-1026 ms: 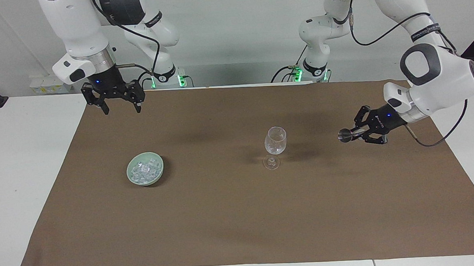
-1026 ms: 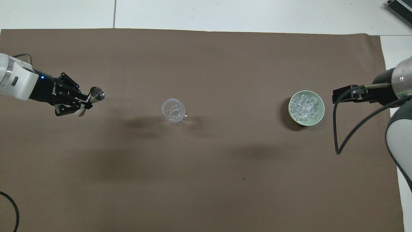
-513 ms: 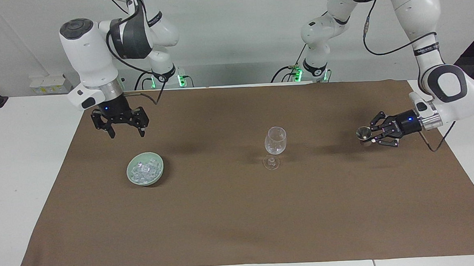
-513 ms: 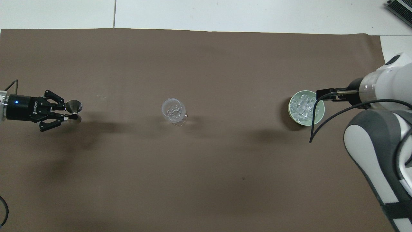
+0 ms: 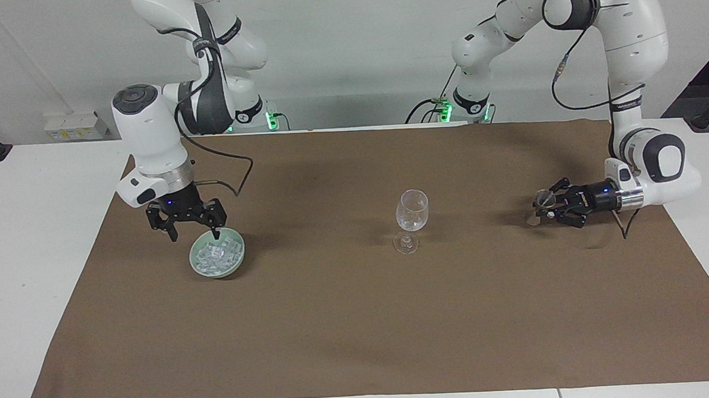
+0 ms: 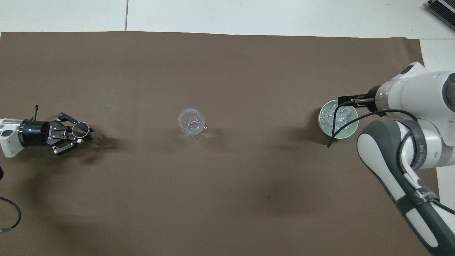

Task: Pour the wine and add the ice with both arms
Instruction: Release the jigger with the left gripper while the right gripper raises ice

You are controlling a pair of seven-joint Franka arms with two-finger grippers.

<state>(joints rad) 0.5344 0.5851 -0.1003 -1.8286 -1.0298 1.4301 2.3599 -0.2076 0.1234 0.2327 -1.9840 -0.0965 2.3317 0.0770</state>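
A clear stemmed wine glass (image 5: 411, 211) stands upright at the middle of the brown mat; it also shows in the overhead view (image 6: 192, 122). A pale green bowl (image 5: 237, 258) holds several clear ice cubes (image 5: 215, 255) toward the right arm's end. My right gripper (image 5: 193, 233) is open and points down, still well above the bowl's edge nearest the robots. In the overhead view the right wrist hides that gripper and part of the bowl (image 6: 346, 133). My left gripper (image 5: 546, 207) is shut on a small metal jigger (image 5: 541, 200), held tilted just above the mat toward the left arm's end; the left gripper (image 6: 76, 133) and jigger (image 6: 81, 129) also show from overhead.
The brown mat (image 5: 361, 320) covers most of the white table (image 5: 29, 252). A black cable (image 6: 334, 131) hangs from the right wrist over the bowl. Nothing else stands on the mat.
The right gripper has come down from high near the robots to well above the bowl. The left gripper has dropped close to the mat with the jigger, moving away from the glass.
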